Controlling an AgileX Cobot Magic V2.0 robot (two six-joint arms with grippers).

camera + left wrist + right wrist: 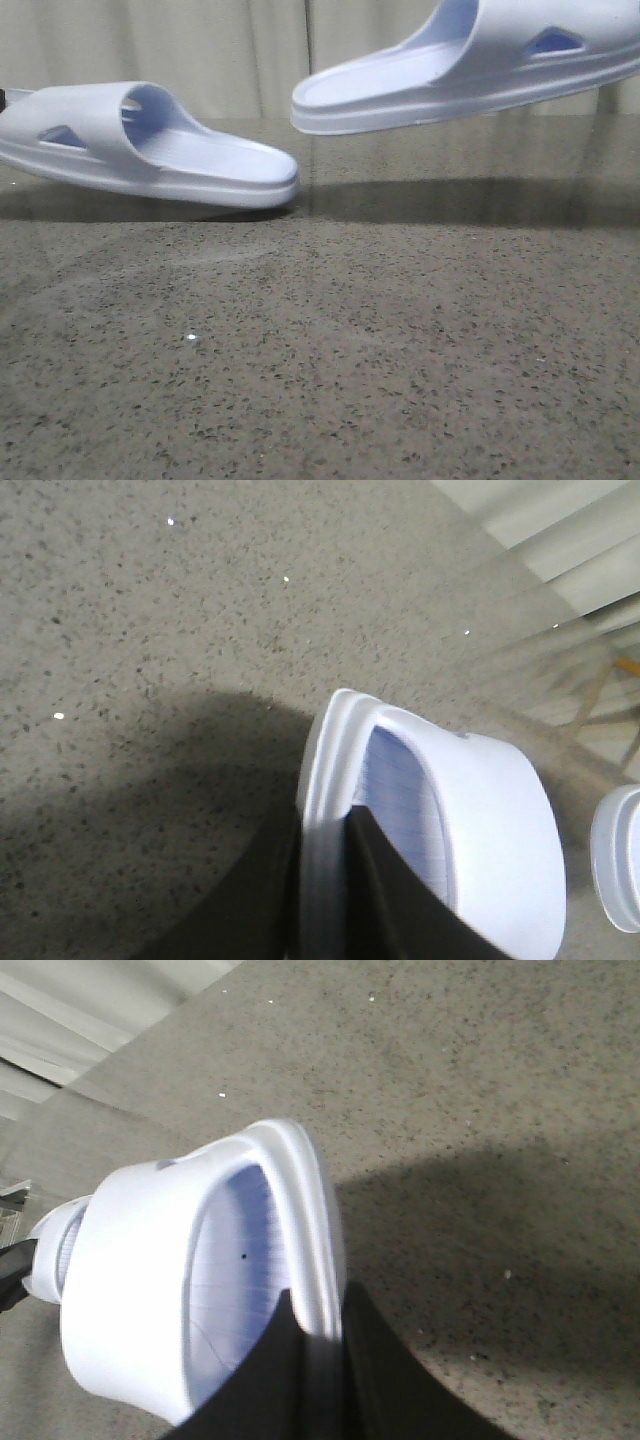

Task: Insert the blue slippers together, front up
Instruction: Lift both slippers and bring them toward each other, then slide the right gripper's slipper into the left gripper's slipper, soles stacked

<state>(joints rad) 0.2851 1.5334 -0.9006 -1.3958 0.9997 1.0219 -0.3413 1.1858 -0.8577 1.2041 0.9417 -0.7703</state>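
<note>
Left slipper low above table, right slipper higher, heels apart.

Left gripper is closed, its two dark fingers clamped on either side of a slipper's sole edge. Right gripper is likewise clamped across the other slipper's edge.

Light: even, moderately bright, coming from above.
Shadows: a broad dark band lies on the speckled table under both blue slippers; soft-edged dark patches spread beside each slipper in the wrist views.
Glare: small white glints dot the table.
Focus: the front view's near table is slightly soft; the wrist views' dark fingers are blurred.
</note>
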